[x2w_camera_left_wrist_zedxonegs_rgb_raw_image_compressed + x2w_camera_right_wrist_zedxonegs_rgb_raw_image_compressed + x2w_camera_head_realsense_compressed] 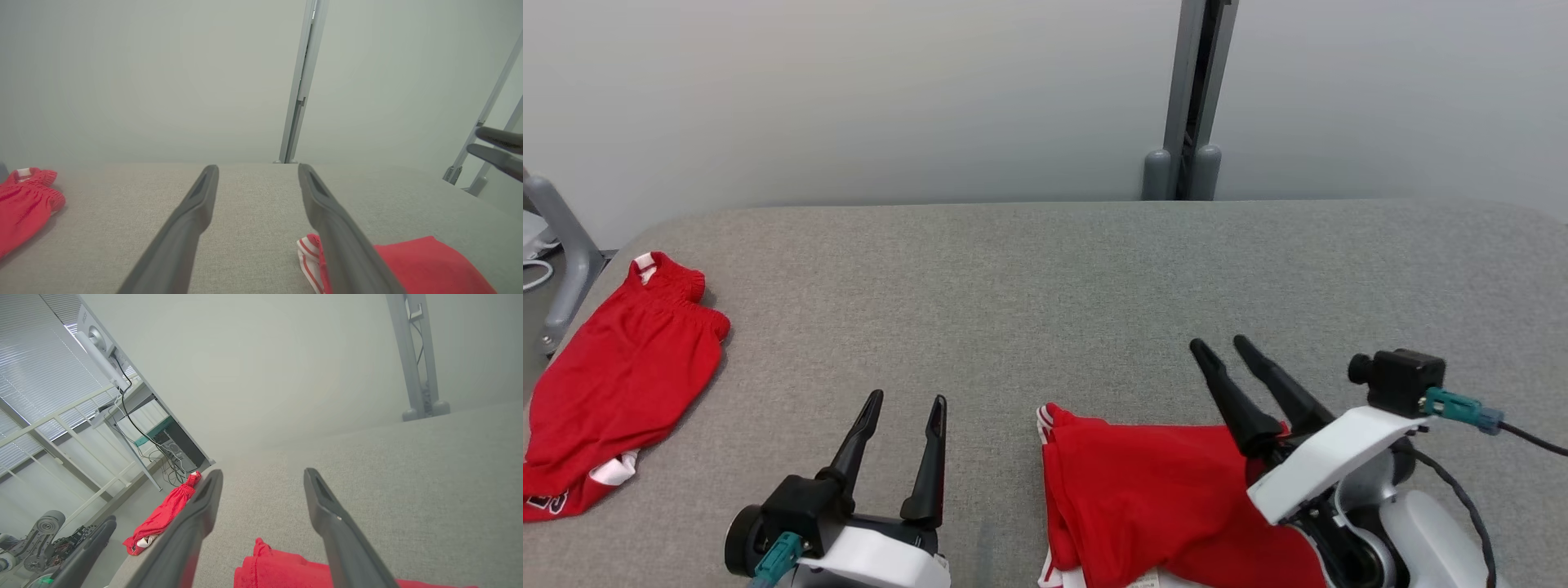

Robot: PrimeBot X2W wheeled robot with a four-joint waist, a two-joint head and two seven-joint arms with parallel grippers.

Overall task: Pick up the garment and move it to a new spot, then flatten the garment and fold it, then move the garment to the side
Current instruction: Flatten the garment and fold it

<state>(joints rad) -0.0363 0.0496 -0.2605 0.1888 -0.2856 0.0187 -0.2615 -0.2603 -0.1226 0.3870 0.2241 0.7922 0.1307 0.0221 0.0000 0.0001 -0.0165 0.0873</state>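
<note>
Our left claw (907, 398) and right claw (1219, 343) gape empty by the folded red white-trimmed garment (1143, 490); folding seems done, so we regrip, shift aside.

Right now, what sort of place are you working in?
Likely a robotics lab or test room: a cloth-covered grey table, a metal post against a bare wall, and a desk with tangled cables and a computer beside window blinds.

White wrist housings (1327, 461), long black fingers (929, 465), teal connectors (1458, 406), black cables (1535, 439)
</note>
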